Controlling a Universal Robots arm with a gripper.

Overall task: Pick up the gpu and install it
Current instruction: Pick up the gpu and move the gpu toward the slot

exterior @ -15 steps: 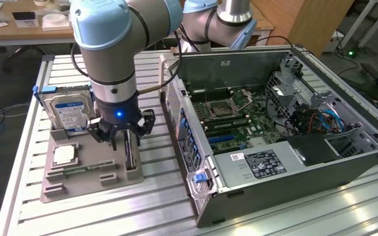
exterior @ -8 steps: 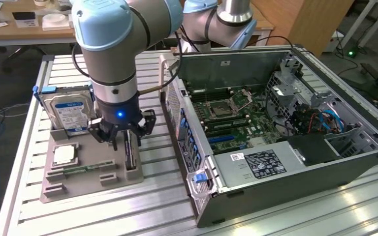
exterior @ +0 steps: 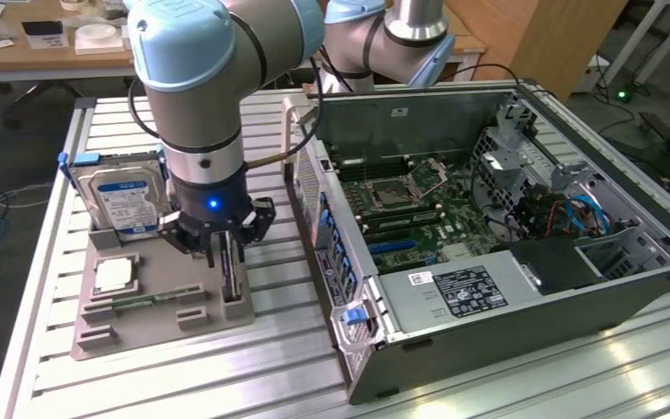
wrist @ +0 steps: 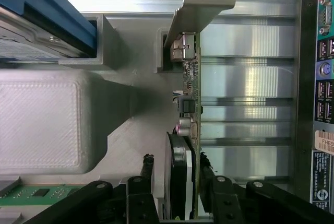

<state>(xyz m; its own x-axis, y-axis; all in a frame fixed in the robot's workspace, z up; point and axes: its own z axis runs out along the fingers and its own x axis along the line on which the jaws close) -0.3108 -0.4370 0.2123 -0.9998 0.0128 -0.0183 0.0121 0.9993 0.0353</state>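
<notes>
1. The gpu [exterior: 233, 272] was seen standing on edge in a slot of the holder [exterior: 137, 332], on the side nearest the case, just left of centre in the exterior view. In the wrist view it [wrist: 192, 93] was shown edge-on, with its bracket [wrist: 201, 4] at the end away from the gripper.
2. The gripper [exterior: 216, 243] was placed directly over one end of the card. Its fingers [wrist: 147, 167] were set astride the card and parted, with a gap visible on the cooler side, so nothing was gripped.
3. The pick-up step was judged to be in hand. The card had not been lifted from its slot, and installation had not been begun.
4. The next move was judged to call for a square closing on both faces and a straight pull out of the slot, since the card was flanked closely by the slot walls.
5. Other parts were kept in the holder. A hard drive [exterior: 126, 199] was stood upright at its upper-left end, a cpu [exterior: 114, 275] was laid flat, and a memory stick [exterior: 149, 299] was laid below that.
6. The case [exterior: 614, 297] was laid open at the exterior view's right with its motherboard [exterior: 428, 218] exposed. The board's blue slots appeared unoccupied.
</notes>
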